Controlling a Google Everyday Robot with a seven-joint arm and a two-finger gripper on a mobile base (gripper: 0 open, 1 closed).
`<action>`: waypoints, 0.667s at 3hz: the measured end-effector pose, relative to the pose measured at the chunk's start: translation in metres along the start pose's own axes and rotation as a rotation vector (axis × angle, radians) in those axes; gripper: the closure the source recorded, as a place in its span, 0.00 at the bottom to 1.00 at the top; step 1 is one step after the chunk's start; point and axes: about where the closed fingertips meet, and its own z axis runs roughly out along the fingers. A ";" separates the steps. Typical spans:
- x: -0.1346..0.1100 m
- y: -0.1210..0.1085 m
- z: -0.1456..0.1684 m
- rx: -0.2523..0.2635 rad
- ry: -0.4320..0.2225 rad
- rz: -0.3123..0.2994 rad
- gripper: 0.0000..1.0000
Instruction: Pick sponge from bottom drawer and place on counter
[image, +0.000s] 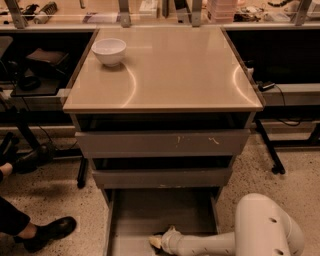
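Observation:
The bottom drawer is pulled open near the floor and shows a plain grey interior. My white arm reaches into it from the lower right. The gripper sits low over the drawer's front part, at the frame's bottom edge. A small dark and yellowish patch at its tip looks like the sponge, mostly hidden by the gripper. The glossy tan counter tops the cabinet above.
A white bowl stands on the counter's back left corner. The two upper drawers stick out slightly above the bottom one. A person's black shoe is on the floor at the left. Table legs and cables flank the cabinet.

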 end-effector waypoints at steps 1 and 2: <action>-0.001 0.000 -0.002 0.000 0.000 0.000 0.87; -0.029 -0.006 -0.037 0.053 -0.073 -0.013 1.00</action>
